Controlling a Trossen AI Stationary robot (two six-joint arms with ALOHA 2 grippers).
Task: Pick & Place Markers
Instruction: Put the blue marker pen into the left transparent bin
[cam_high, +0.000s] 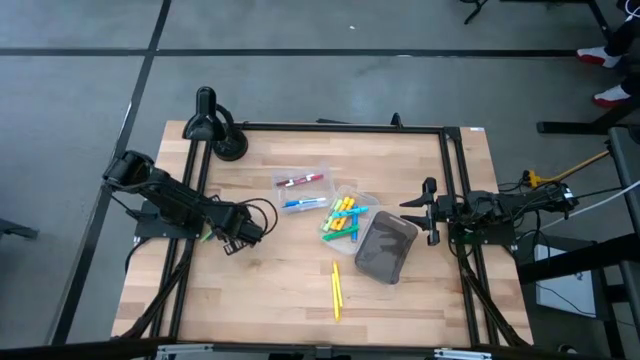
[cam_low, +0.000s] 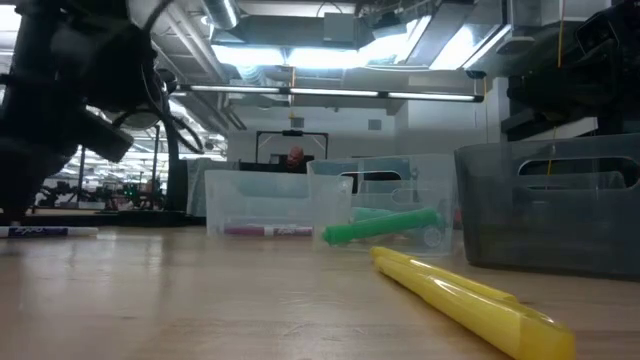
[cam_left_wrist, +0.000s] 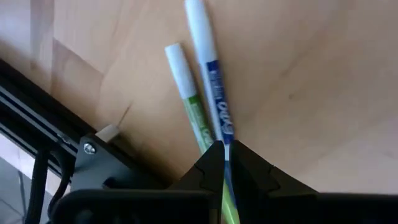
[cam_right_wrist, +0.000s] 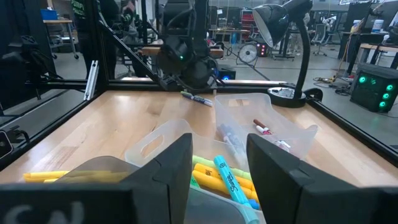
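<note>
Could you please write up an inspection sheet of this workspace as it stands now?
Surface: wooden table inside a black frame.
Job's things: markers heaped in a clear tray; a red marker and a blue marker in another clear tray; two yellow markers loose on the wood; a blue-labelled marker and a green-labelled marker at the left claw.
Clutter: dark grey bin; desk lamp.
Grippers: left claw shut and empty above the blue-labelled marker; right claw open, beside the bin.
Cables: loops at the left arm.
Surroundings: a person's shoes on the floor.
</note>
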